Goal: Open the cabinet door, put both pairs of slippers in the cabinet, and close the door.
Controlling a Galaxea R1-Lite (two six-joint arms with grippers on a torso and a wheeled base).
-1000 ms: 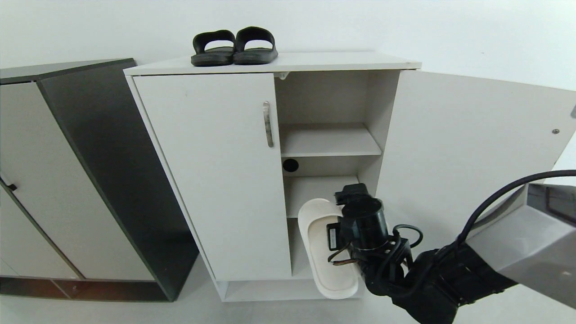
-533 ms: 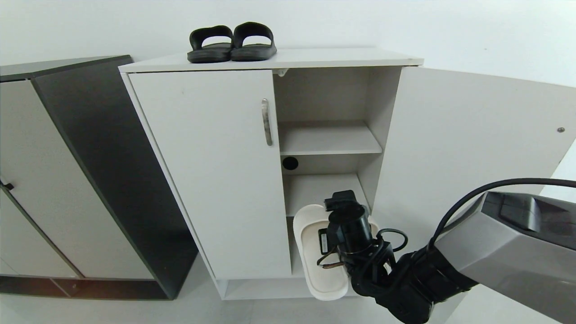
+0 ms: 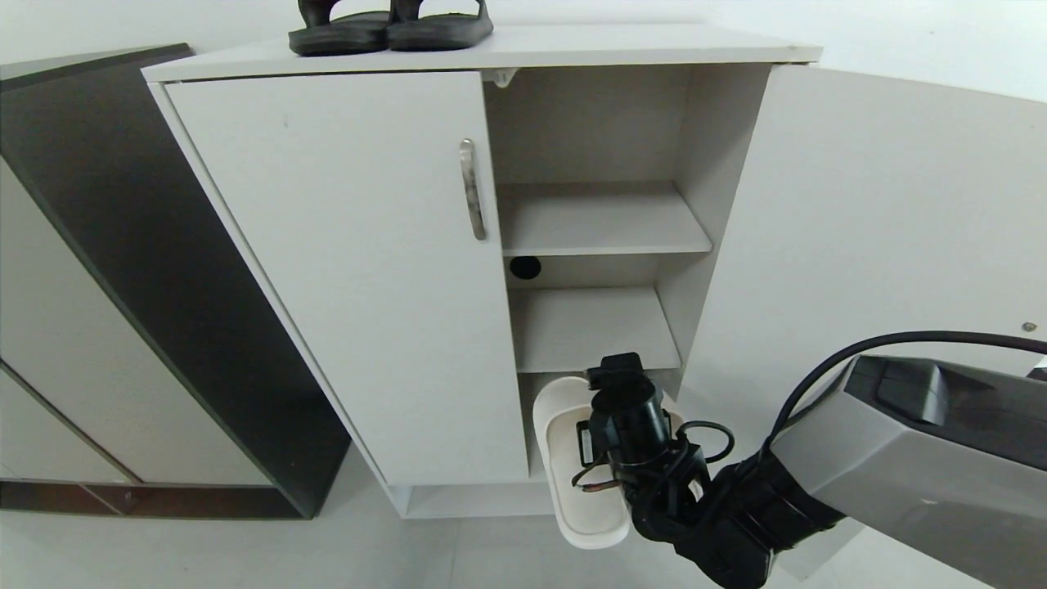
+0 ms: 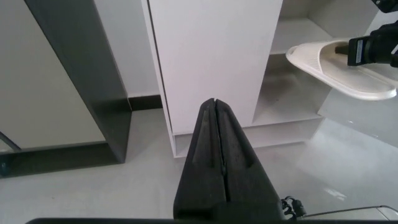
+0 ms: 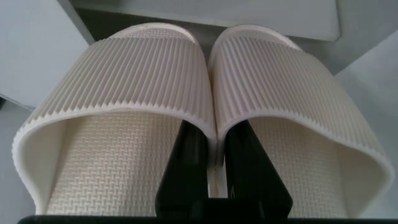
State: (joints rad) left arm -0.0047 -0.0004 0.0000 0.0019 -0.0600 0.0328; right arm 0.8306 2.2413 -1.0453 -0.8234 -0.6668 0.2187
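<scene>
My right gripper (image 5: 216, 171) is shut on a pair of cream-white slippers (image 5: 205, 81), pinching the two inner side walls together between its black fingers (image 5: 186, 162). In the head view the white slippers (image 3: 568, 466) hang toes forward at the mouth of the white cabinet's (image 3: 327, 245) lowest compartment, just below the second shelf (image 3: 589, 327). The cabinet's right door (image 3: 859, 229) stands wide open and the left door stays closed. A black pair of slippers (image 3: 393, 29) rests on the cabinet top. My left gripper (image 4: 214, 143) is shut with nothing in it, low in front of the closed left door.
A dark grey cabinet (image 3: 123, 245) stands to the left of the white cabinet, with a gap between them. The upper shelf (image 3: 597, 221) is bare, with a round hole (image 3: 524, 267) in the back panel below it. Light grey floor (image 4: 311, 168) lies before the cabinet.
The head camera has moved closer and lower. My right arm has lowered the white slippers a little at the bottom compartment's opening.
</scene>
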